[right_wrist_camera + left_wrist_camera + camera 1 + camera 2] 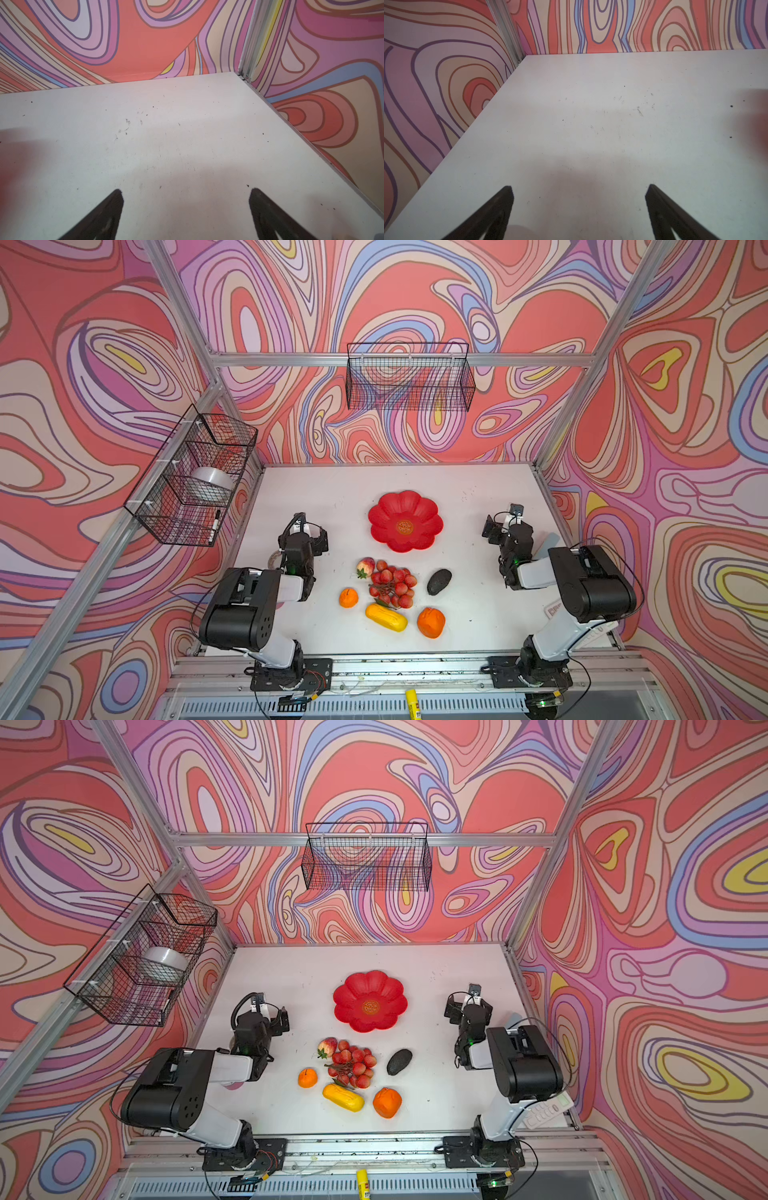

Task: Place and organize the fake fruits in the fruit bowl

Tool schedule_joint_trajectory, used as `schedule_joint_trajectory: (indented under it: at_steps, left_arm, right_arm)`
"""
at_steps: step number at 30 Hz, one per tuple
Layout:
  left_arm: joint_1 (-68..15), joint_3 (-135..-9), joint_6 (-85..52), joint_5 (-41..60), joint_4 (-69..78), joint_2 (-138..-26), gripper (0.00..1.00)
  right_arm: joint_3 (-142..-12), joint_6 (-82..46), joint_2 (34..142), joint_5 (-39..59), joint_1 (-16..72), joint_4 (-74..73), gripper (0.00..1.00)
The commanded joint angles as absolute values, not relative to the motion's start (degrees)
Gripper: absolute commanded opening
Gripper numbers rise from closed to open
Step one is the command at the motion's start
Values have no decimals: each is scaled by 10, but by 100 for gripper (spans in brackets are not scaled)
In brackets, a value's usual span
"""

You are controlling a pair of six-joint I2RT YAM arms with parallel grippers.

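Observation:
The red scalloped fruit bowl (405, 521) (370, 1001) lies empty at mid-table in both top views. In front of it the fake fruits lie on the white table: a strawberry (365, 567), a bunch of red berries (392, 587), a dark avocado (439, 581), a small orange (348, 598), a yellow oblong fruit (386, 617) and a larger orange (431, 622). My left gripper (300, 522) (579, 187) hovers left of the bowl, open and empty. Right of the bowl, my right gripper (512, 516) (186, 190) is likewise open over bare table.
A black wire basket (195, 481) on the left wall holds a white roll and a marker. Another wire basket (409, 377) hangs on the back wall. A yellow stick (412, 703) lies on the front rail. A white remote (544, 1110) lies under the right arm.

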State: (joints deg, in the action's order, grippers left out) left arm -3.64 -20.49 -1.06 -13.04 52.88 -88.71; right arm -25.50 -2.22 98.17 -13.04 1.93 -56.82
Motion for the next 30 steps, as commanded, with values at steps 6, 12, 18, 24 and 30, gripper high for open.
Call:
schedule_joint_trajectory:
  at_steps: [6, 12, 18, 24, 30]
  left_arm:
    - [-34, -207, -6, -127, 532, -887, 100]
    - [-34, -209, -7, -125, 530, -887, 100]
    - [-33, -211, -8, -123, 526, -888, 100]
    - [-31, -212, -10, -118, 523, -887, 100]
    - [-26, -211, -11, -107, 522, -885, 99]
  right_arm:
    - [-262, -25, 983, -128, 18, -566, 98]
    - [-263, -25, 983, -128, 18, -565, 98]
    - [-263, -25, 983, -127, 19, -565, 98]
    - [-262, -25, 983, -128, 18, -565, 98]
    - [-261, -25, 983, -128, 18, -568, 98]
